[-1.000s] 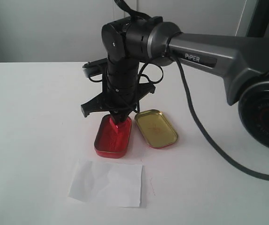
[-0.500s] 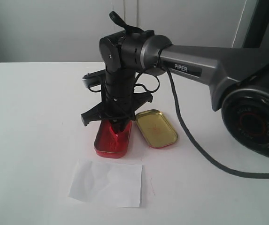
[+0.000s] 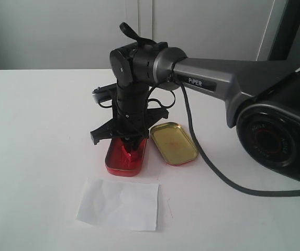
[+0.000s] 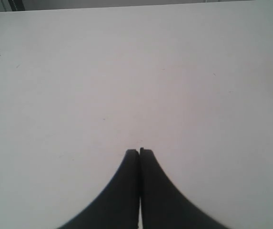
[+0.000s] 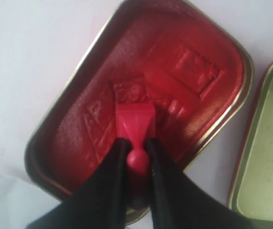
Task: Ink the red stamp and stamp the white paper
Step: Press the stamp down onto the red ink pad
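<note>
While my right gripper (image 5: 135, 143) is clamped on the knob of the red stamp (image 5: 134, 119), I see its base down on the pad inside the red ink tin (image 5: 184, 38), just beside the gold lid (image 3: 173, 142). The white paper (image 3: 119, 205) lies near the tin on the counter (image 3: 34, 130). My left gripper (image 4: 139, 152) has its jaws pressed together, holding nothing.

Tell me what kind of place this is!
Probably a robot test lab: a plain white table, the right gripper holding a red stamp in an ink-pad tin, and white paper nearby.
</note>
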